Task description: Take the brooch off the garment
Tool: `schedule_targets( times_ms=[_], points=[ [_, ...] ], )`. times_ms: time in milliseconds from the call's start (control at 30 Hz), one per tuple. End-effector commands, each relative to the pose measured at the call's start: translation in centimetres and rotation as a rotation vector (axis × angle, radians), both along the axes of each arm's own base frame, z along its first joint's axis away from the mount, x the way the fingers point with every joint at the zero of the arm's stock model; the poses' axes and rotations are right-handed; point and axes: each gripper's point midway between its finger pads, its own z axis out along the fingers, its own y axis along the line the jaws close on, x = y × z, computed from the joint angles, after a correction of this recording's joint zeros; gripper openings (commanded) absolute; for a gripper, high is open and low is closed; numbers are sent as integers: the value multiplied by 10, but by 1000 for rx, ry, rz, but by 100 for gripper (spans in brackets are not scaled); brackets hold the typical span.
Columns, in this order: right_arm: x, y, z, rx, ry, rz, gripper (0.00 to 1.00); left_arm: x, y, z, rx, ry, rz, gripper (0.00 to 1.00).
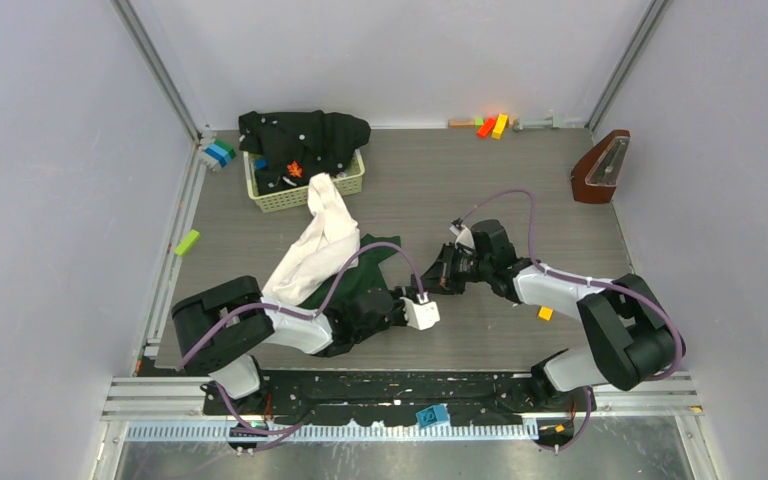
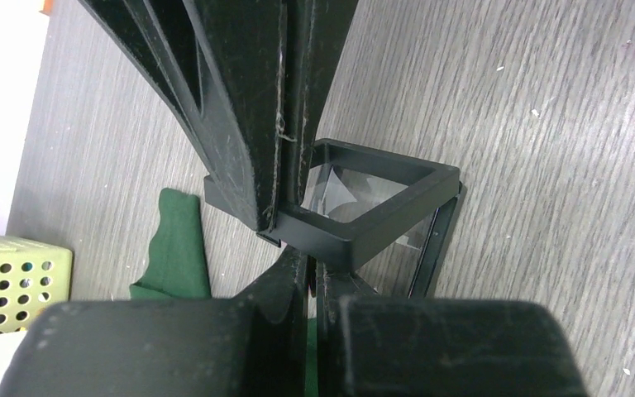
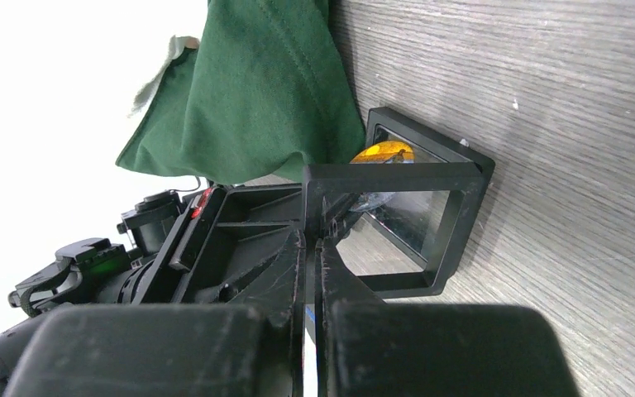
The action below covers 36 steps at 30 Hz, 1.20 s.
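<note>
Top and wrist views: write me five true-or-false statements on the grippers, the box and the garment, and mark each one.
1. The right gripper is shut on the black frame box. True.
2. The left gripper hangs open, clear of the box. False: it is shut on the box's frame too.
3. The box stands open, its two frames hinged apart. True.
4. The garment lies wholly inside the basket. False: it lies mostly on the table, and only its cream end reaches the basket.
5. The basket is empty. False: a black garment lies in it.
</note>
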Motion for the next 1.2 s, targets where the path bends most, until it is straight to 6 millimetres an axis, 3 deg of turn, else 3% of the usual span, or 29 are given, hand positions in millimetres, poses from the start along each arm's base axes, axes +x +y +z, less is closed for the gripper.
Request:
schedule_targets(
  times_ms=[0, 433, 700, 867, 967, 1167],
  points=[
    [3, -3, 13, 53, -37, -1, 1, 5, -5, 7, -21, 6, 32, 0],
    [2, -23, 10, 5, -29, -31, 1, 3, -1, 0, -2, 24, 38, 0],
    [0, -23, 10, 16, -24, -25, 1, 1, -16, 12, -78, 11, -4, 0],
    [2, -22, 10, 21, -28, -31, 1, -3, -20, 6, -76, 41, -24, 2],
    [3, -22, 11, 22, -30, -35, 0, -5, -20, 5, -71, 53, -32, 9],
    [5, -21, 12, 20, -30, -39, 1, -16, -24, 9, -96, 91, -82, 37]
  ],
)
